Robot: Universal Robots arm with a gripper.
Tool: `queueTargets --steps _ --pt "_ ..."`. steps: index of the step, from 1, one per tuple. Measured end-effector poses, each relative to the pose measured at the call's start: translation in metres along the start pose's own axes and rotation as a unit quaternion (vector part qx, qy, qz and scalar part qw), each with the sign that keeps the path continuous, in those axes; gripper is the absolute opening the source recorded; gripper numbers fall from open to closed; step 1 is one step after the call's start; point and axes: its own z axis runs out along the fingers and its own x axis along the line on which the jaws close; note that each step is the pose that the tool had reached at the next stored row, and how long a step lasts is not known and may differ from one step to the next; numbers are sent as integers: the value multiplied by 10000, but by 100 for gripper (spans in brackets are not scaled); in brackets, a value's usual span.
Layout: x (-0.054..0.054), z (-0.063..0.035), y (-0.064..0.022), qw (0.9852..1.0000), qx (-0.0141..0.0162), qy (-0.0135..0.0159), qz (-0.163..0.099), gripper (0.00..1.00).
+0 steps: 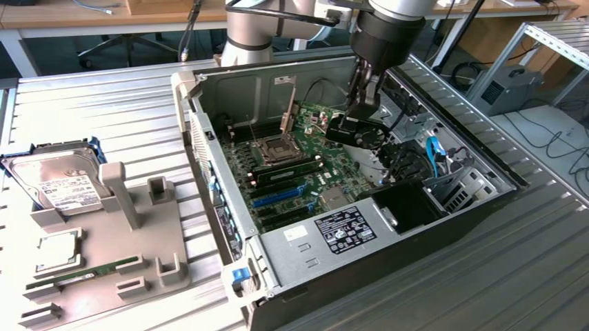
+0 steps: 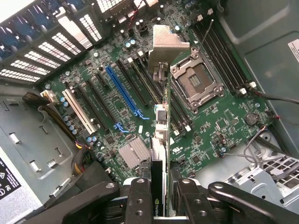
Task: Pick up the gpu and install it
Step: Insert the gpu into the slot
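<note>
An open computer case (image 1: 304, 238) lies on its side, its green motherboard (image 1: 294, 162) facing up. Above the motherboard, the robot's gripper (image 1: 362, 118) has its jaws closed narrowly on the gpu (image 1: 354, 134), a thin black card held on edge. Seen from the wrist, the card's silvery bracket (image 2: 166, 44) hangs over the motherboard's long slots, beside the processor socket (image 2: 200, 79)
</note>
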Motion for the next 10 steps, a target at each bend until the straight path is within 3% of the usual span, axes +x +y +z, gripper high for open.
queueTargets --steps 10 --pt "0 0 0 9999 -4 2 -135 26"
